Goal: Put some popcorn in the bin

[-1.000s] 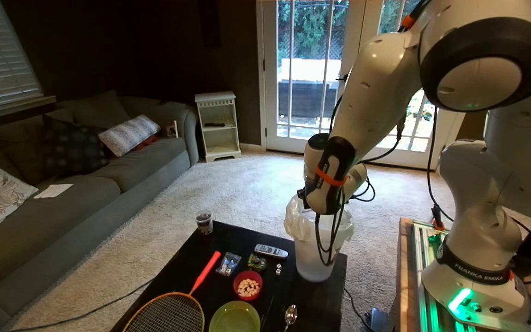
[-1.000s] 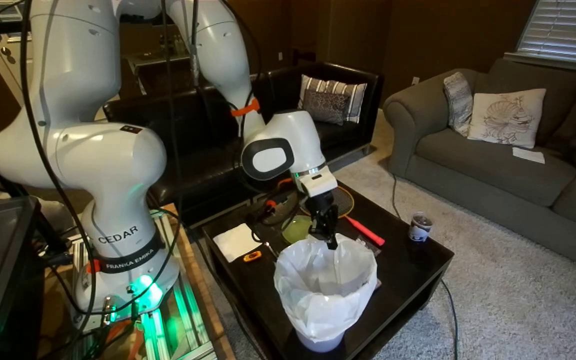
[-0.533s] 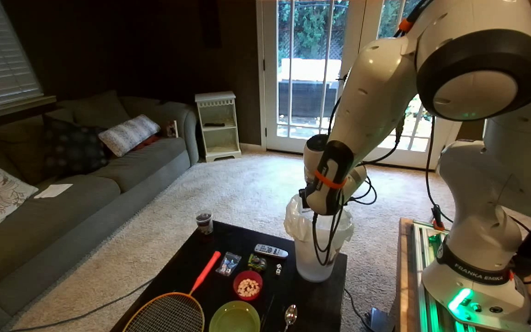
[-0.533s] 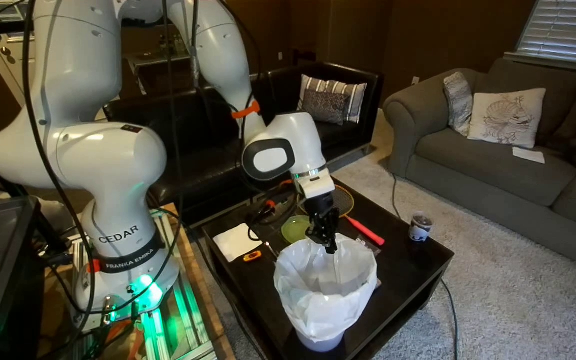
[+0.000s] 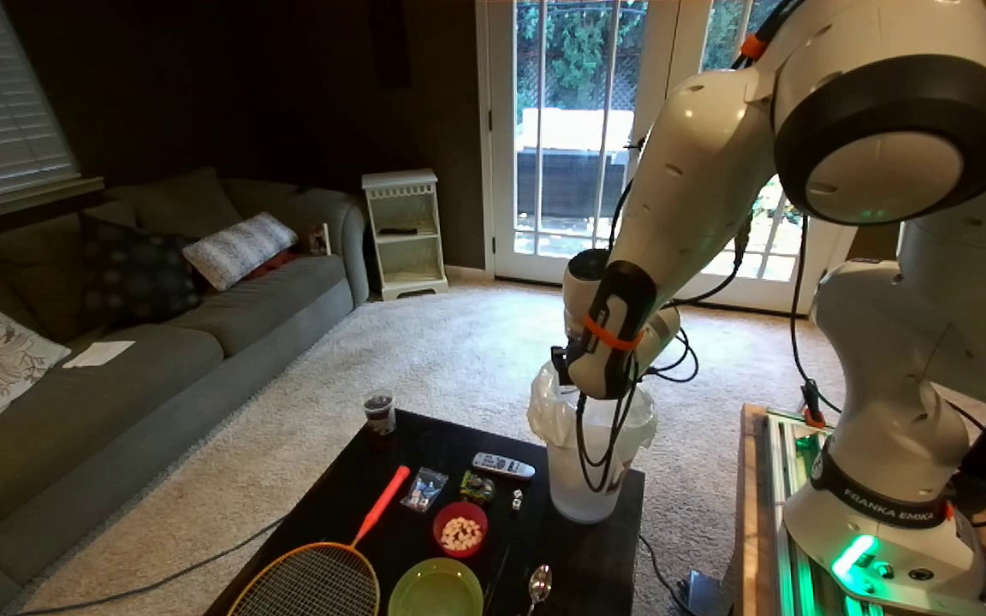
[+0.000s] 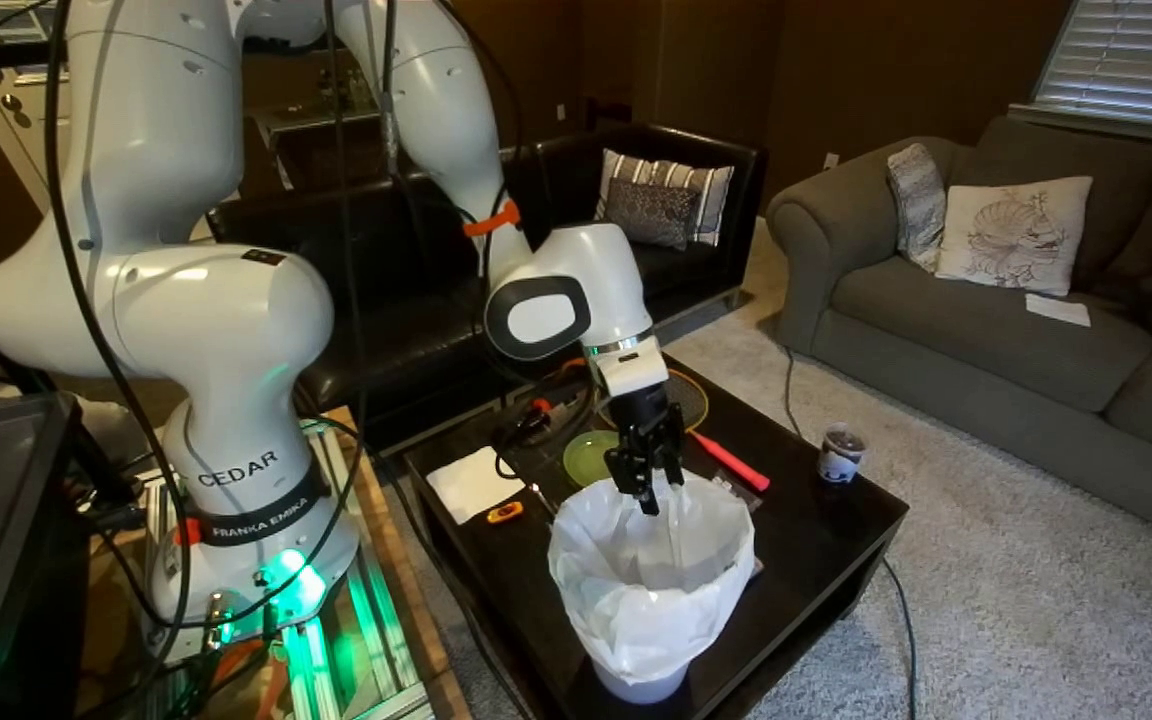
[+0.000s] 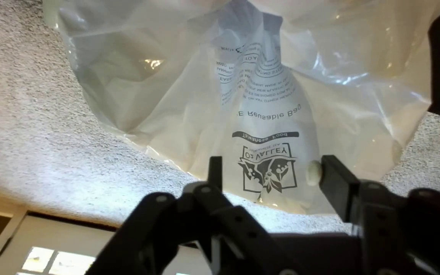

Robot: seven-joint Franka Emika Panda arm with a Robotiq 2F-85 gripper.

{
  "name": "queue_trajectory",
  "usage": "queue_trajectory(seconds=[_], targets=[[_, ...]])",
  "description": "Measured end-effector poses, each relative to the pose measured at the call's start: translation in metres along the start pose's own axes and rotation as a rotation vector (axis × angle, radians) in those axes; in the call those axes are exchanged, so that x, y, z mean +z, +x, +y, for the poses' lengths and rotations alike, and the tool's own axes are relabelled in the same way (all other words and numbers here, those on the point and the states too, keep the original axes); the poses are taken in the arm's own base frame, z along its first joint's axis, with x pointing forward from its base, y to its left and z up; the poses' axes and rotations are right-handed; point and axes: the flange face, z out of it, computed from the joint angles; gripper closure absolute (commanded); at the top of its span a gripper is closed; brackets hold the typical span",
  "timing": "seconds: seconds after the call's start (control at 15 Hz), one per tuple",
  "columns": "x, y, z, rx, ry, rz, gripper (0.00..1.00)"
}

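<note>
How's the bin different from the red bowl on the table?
The bin is tall and bucket-like; the red bowl is low and much smaller. The bin is translucent white, the red bowl plain red. A bag lines the bin, while the red bowl holds pale popcorn. Both are round and stand on the table.

My gripper (image 7: 270, 172) is of black colour, the popcorn (image 7: 313, 173) cream, the bin (image 5: 568, 488) white, the bag (image 7: 267, 124) has dark print.
</note>
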Motion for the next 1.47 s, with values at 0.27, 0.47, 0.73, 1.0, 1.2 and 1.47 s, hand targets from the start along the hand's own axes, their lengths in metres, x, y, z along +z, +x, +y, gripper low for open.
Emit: queue_trajectory(seconds=[0.27, 0.47, 0.73, 1.0, 1.2, 1.47], targets=[[0.0003, 0.0001, 0.0003, 0.010, -0.004, 0.004, 0.06], [0.0015, 0.0004, 0.0012, 0.016, -0.012, 0.005, 0.36], [0.0039, 0.0013, 0.0034, 0.026, -0.027, 0.009, 0.63], [0.0048, 0.0012, 0.0043, 0.028, -0.040, 0.016, 0.92], [0.0047, 0.0005, 0.0041, 0.031, -0.047, 0.018, 0.92], [0.0033, 0.0003, 0.0030, 0.030, -0.045, 0.020, 0.60]])
